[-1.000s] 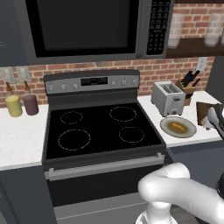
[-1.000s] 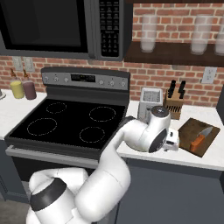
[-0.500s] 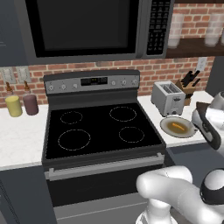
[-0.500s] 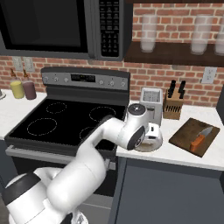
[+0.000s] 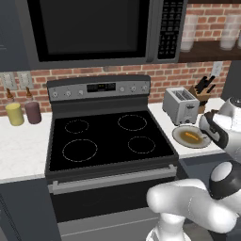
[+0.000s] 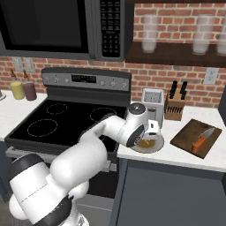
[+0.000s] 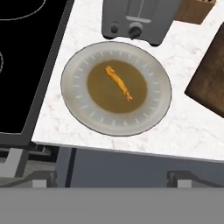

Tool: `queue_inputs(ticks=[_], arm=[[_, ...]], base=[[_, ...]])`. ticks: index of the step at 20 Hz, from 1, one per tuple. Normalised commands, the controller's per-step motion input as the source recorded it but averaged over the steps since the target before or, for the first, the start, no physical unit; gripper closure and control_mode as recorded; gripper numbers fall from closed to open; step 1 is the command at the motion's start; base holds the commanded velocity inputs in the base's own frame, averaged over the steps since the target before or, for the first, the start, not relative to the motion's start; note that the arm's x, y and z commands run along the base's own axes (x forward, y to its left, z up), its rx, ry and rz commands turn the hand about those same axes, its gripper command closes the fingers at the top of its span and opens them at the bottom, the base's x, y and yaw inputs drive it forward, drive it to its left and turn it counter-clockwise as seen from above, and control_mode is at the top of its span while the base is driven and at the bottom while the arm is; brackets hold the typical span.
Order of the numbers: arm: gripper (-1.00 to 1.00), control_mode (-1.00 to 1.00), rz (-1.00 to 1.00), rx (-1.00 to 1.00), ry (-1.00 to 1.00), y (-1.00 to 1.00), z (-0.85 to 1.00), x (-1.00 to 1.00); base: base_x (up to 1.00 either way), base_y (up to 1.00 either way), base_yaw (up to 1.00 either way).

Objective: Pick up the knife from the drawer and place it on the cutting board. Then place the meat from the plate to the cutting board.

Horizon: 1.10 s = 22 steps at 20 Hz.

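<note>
- Fingers: you cannot tell whether they are apart or together. The gripper (image 6: 152, 132) sits at centre frame in the right base view, above the plate (image 6: 155, 147), and its tips are not resolved there.
- Knife (image 6: 202, 138): lies on the cutting board (image 6: 187, 134) at right of the same frame, orange handle toward the lower edge. That half of the task looks done.
- Meat (image 7: 118, 82): in the hand view it lies diagonally in the plate's olive centre, upper middle of frame, apart from the rim. The toaster (image 7: 139, 17) stands just beyond the plate at top.
- Risk: the meat is thin and slanted. If your fingers close along it instead of across it, they may pinch past it or skid it over the plate.
- Risk: descending off-centre could catch the plate rim and tip or shove it toward the toaster.
- Change: one second ago the gripper was beside the cutting board at right; it has swung left and now hovers over the plate. Knife, board and plate have not moved.
</note>
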Motion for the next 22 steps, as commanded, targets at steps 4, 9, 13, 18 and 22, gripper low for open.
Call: queue_inputs(ticks=[4, 9, 13, 18, 22], arm=[[-1.0, -1.0, 0.03, 0.0, 0.0, 0.0, -0.02, 0.17], [-1.0, -1.0, 0.01, 0.0, 0.0, 0.0, -0.17, 0.13], [-1.0, -1.0, 0.0, 0.0, 0.0, 0.0, -0.31, 0.17], [-1.0, -1.0, 0.0, 0.0, 0.0, 0.0, -0.34, 0.09], [-1.0, -1.0, 0.0, 0.0, -0.03, 0.0, -0.18, 0.0]], base=[[0.0, 0.0, 0.0], [0.0, 0.0, 0.0], [0.0, 0.0, 0.0], [0.0, 0.0, 0.0], [0.0, 0.0, 0.0]])
